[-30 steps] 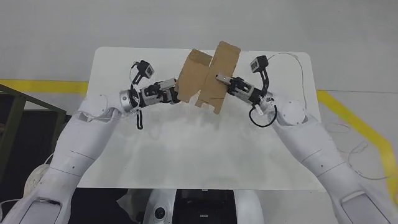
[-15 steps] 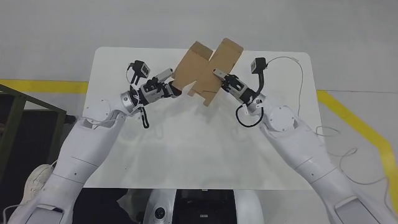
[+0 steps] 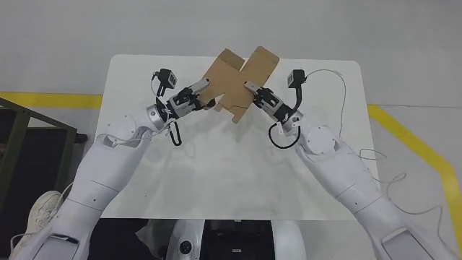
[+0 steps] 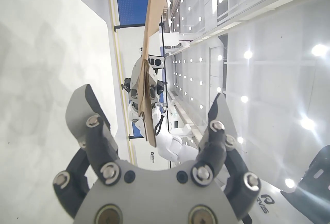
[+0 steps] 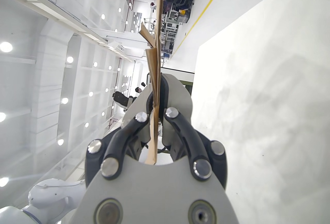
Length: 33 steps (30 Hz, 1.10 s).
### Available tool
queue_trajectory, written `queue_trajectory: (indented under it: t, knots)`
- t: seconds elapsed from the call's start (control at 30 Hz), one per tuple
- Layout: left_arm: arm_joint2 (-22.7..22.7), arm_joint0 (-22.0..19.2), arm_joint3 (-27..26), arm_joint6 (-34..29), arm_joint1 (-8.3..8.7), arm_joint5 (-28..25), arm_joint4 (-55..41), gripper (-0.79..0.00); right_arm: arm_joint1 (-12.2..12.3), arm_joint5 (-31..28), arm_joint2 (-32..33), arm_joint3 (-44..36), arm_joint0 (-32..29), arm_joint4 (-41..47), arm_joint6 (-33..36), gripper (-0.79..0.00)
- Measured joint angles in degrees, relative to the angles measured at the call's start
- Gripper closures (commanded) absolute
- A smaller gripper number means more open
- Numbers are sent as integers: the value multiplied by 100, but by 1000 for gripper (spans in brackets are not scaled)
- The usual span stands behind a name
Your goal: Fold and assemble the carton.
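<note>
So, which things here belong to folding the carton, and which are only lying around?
For the job:
- carton, held up over the table
- right hand, shut on the carton
- left hand, open, near the carton

Not part of it:
- white cable by the right arm
- dark frame on the floor
- yellow floor line

Matt brown cardboard carton point(image 3: 229, 79) above smooth white table point(image 3: 216, 177).

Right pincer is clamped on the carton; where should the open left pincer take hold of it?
Likely the free edge of the carton nearest the left pincer, opposite where the right pincer holds it. The flattened board hangs above the table, edge-on to the open jaws, so a straight-ahead approach would straddle that thin edge.
</note>
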Motion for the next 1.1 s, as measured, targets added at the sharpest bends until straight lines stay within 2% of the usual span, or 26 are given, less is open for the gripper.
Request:
queue_trajectory:
  t: [0.07, 0.2, 0.47, 0.5, 0.53, 0.57, 0.6, 0.73, 0.83, 1.1]
  knots:
    - [-9, 3, -4, -7, -8, 5, 20, -185, -25, -7, 16, 32, 4, -25, -5, 0]
    - [-31, 18, 3, -27, -24, 12, 16, 0, -66, -23, 53, 64, 0, -83, -16, 0]
    - [-52, 15, 109, -188, -65, 41, -146, 0, -122, -11, 182, 67, -66, -200, -22, 0]
    - [-57, 10, 121, -200, -69, 40, -158, 0, -126, -7, 196, 62, -76, -211, -17, -95]
    - [-62, 6, 131, -213, -73, 40, -167, 0, -131, 0, 209, 57, -85, -221, -6, -308]
    - [-69, 1, 141, -229, -77, 42, -174, 0, -137, 13, 226, 50, -95, -233, 19, -702]
    - [-76, -2, 147, -239, -81, 44, -176, 0, -141, 21, 240, 44, -101, -242, 37, -785]
    - [-113, -7, 160, -362, -89, 71, -217, 0, -140, 20, 365, 4, -136, -302, 95, -785]
    - [-176, -47, 186, -688, -77, 144, -280, 0, -100, -49, 551, -7, -181, -416, 217, -785]
    - [-335, -271, 342, -1939, -1, 216, -37, 0, 109, -135, 1203, -36, -355, -654, 1213, -785]
